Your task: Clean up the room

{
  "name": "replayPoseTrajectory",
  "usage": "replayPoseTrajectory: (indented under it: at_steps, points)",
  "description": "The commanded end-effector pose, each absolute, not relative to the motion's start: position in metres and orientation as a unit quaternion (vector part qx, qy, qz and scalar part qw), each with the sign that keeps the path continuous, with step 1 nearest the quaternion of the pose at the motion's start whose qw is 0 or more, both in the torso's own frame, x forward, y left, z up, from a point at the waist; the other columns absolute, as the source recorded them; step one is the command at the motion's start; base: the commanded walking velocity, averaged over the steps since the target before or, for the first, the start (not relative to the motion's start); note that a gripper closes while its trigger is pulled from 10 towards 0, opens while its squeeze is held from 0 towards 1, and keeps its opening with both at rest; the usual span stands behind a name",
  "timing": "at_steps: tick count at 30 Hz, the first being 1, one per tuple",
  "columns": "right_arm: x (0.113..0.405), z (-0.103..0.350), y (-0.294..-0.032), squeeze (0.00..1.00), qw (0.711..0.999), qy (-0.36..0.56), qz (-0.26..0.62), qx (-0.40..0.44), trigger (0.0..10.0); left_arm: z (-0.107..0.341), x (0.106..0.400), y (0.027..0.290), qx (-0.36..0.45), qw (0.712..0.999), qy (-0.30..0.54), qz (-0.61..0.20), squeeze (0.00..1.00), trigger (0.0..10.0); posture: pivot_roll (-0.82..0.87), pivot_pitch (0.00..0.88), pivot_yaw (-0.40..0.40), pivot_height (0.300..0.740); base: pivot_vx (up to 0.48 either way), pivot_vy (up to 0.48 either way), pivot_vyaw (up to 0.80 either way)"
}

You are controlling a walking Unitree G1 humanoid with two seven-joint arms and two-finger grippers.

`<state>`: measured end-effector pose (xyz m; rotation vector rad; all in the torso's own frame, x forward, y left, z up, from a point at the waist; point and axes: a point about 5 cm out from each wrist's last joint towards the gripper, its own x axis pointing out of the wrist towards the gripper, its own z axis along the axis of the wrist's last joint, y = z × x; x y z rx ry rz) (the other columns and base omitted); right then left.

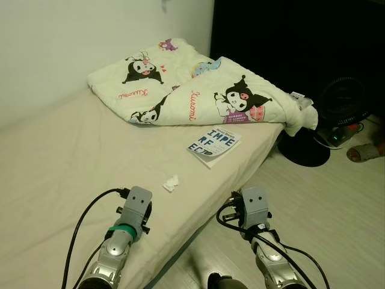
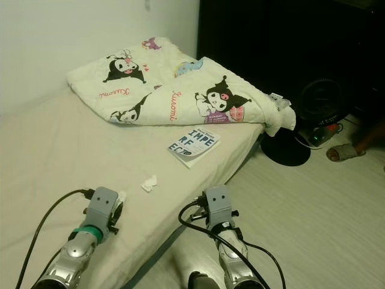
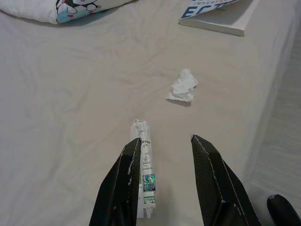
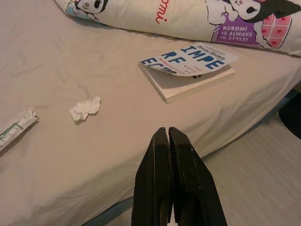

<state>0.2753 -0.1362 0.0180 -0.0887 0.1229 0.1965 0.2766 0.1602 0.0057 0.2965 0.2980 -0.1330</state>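
A crumpled white tissue [image 1: 171, 183] lies on the beige bed [image 1: 54, 156] near its front edge. Close to it is a white wrapper with a green label [image 3: 146, 165], lying flat on the sheet. My left gripper [image 3: 165, 143] hovers open well above the bed. My right gripper [image 4: 168, 132] is shut and empty, held over the bed's edge, with the tissue [image 4: 85, 108] and the wrapper [image 4: 14, 127] off to one side. A paperback book [image 1: 215, 144] with blue lettering rests further back.
A folded cartoon-print blanket [image 1: 192, 90] covers the bed's far end, against the wall. On the pale wood floor to the right stand a black fan [image 1: 343, 114] and a slipper [image 1: 364, 150]. The mattress edge runs diagonally between my arms.
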Motion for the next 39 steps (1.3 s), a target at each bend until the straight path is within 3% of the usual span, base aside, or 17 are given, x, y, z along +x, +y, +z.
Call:
replayPoseTrajectory:
  at_steps: [1, 5, 10, 29, 30, 31, 32, 39]
  points:
    - [0.271, 0.015, -0.135, 0.00, 0.992, 0.066, 0.099, -0.042, 10.0, 0.000, 0.272, 0.158, 0.151, 0.973, 0.160, -0.074, 0.00, 10.0, -0.10, 0.100, 0.066, 0.724, 0.000, 0.000, 0.00]
    - [0.269, 0.015, -0.134, 0.00, 0.992, 0.064, 0.101, -0.041, 10.0, 0.000, 0.274, 0.160, 0.151, 0.973, 0.162, -0.071, 0.00, 10.0, -0.10, 0.120, 0.064, 0.724, 0.000, 0.000, 0.00]
    - [0.270, 0.019, -0.126, 0.00, 0.991, 0.059, 0.116, -0.040, 10.0, 0.006, 0.283, 0.161, 0.159, 0.972, 0.161, -0.065, 0.00, 10.0, -0.09, 0.269, 0.065, 0.724, 0.000, 0.000, 0.00]
    - [0.284, 0.059, -0.102, 0.00, 0.991, -0.005, 0.131, -0.011, 10.0, 0.027, 0.313, 0.169, 0.189, 0.970, 0.154, 0.012, 0.00, 10.0, -0.11, 0.531, 0.097, 0.724, 0.000, 0.000, 0.00]
    - [0.283, 0.062, -0.100, 0.00, 0.991, -0.009, 0.132, -0.009, 10.0, 0.028, 0.315, 0.170, 0.195, 0.968, 0.158, 0.018, 0.32, 10.0, -0.11, 0.554, 0.101, 0.724, 0.000, 0.000, 0.00]
    - [0.282, 0.064, -0.099, 0.00, 0.991, -0.012, 0.132, -0.007, 10.0, 0.029, 0.316, 0.170, 0.199, 0.967, 0.159, 0.021, 0.32, 10.0, -0.11, 0.560, 0.102, 0.724, 0.000, 0.000, 0.00]
    - [0.281, 0.067, -0.099, 0.00, 0.991, -0.015, 0.133, -0.006, 10.0, 0.030, 0.318, 0.169, 0.192, 0.968, 0.161, 0.022, 1.00, 10.0, -0.12, 0.579, 0.104, 0.724, 0.000, 0.000, 0.00]
    - [0.275, 0.073, -0.108, 0.00, 0.993, -0.017, 0.117, -0.003, 10.0, 0.033, 0.323, 0.166, 0.188, 0.968, 0.168, 0.021, 1.00, 10.0, -0.13, 0.643, 0.115, 0.724, 0.000, 0.000, 0.00]
